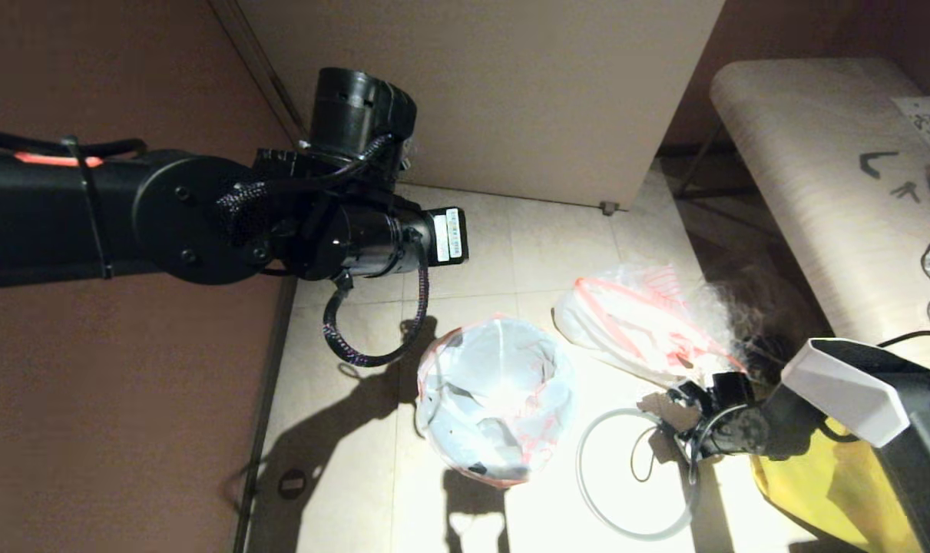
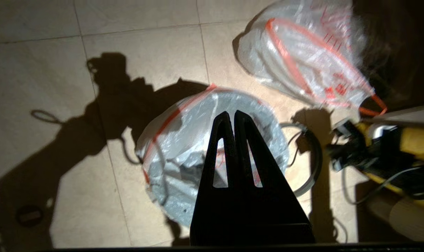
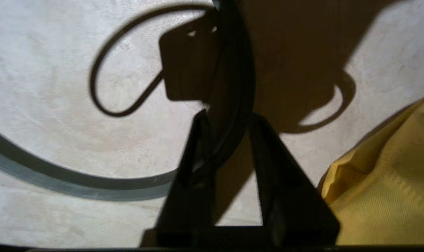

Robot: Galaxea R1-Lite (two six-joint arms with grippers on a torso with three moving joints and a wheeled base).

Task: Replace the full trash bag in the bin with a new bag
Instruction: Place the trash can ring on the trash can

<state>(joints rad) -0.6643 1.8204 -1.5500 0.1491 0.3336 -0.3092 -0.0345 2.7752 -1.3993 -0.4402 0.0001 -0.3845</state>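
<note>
From my seat I see a pale tiled floor, brightly lit near the middle and crossed by hard arm shadows, with a reddish-brown wall running down the left and a light cabinet panel at the far side. The bin stands on the tiles in the middle, lined with the new bag, whose red edge strip folds over the mouth; the bin's own black wall is hidden by the plastic. The full trash bag lies on the floor just beyond and right of the bin, red drawstring loops across it. The grey hoop lies flat on the floor right of the bin, off it. My left gripper hangs above the bin mouth, its two fingers pressed together with nothing between them. My right gripper is low at the hoop's right side, jaws narrowly parted with the hoop's band running between them; I cannot tell whether they pinch it. A yellow bag sits on the floor under the right arm, and a light bench with small tools runs along the far right
</note>
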